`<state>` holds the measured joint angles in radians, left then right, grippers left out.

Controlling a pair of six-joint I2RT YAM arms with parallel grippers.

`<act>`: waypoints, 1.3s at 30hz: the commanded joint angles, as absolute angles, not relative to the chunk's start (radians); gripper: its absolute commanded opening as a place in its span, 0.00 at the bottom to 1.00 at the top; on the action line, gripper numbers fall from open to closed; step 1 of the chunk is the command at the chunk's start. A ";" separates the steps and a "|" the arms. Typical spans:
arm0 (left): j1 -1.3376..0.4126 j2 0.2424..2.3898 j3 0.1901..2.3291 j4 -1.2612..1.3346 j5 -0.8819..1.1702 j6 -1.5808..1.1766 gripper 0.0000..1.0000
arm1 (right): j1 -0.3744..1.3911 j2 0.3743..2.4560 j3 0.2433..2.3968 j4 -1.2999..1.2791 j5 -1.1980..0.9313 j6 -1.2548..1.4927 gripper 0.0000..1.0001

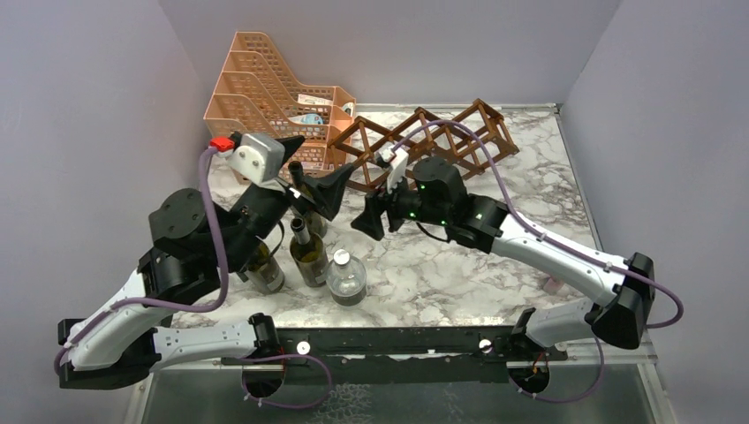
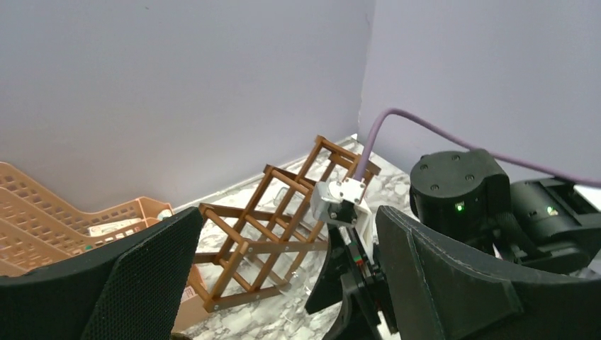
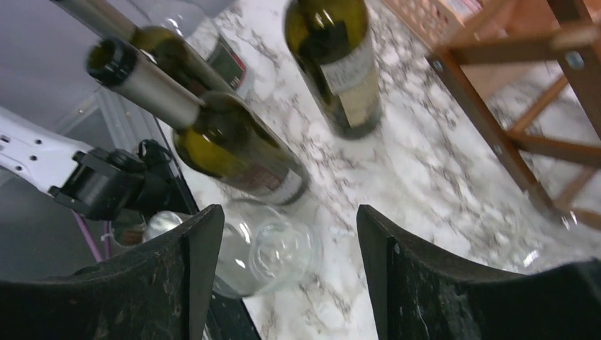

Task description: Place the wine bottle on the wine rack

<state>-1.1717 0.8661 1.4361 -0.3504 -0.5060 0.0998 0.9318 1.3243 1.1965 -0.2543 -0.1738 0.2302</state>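
Note:
The reddish-brown lattice wine rack stands at the back of the marble table, with no bottle in it that I can see. Three green wine bottles stand upright at the left: one in the middle, one to its left, and one whose neck stands below my left gripper. My left gripper is wide open high above that neck, not touching it. My right gripper hovers open right of the bottles, pointing at them; a green bottle lies ahead. The rack also shows in the left wrist view.
A clear glass bottle stands near the front edge, seen beyond my right fingers. A peach-orange perforated file tray sits in the back left corner beside the rack. Grey walls close in three sides.

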 commanded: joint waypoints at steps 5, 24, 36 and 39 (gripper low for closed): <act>-1.170 0.822 1.459 -0.351 -0.607 0.117 0.99 | 1.076 1.472 1.340 -0.063 -0.137 0.077 0.75; -1.171 0.701 1.414 -0.348 -0.734 0.095 0.99 | 1.168 1.730 1.517 0.030 -0.087 -0.018 0.55; -1.171 0.708 1.393 -0.349 -0.730 0.084 0.99 | 1.182 1.639 1.417 0.167 0.128 -0.062 0.18; -1.170 0.711 1.390 -0.349 -0.729 0.082 0.99 | 1.182 1.598 1.378 0.203 0.192 -0.062 0.12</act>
<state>-1.1717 0.7029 1.3983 -0.3473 -0.7082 0.0914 1.1770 1.6859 1.4166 0.0830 0.0536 -0.0322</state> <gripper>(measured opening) 0.987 0.363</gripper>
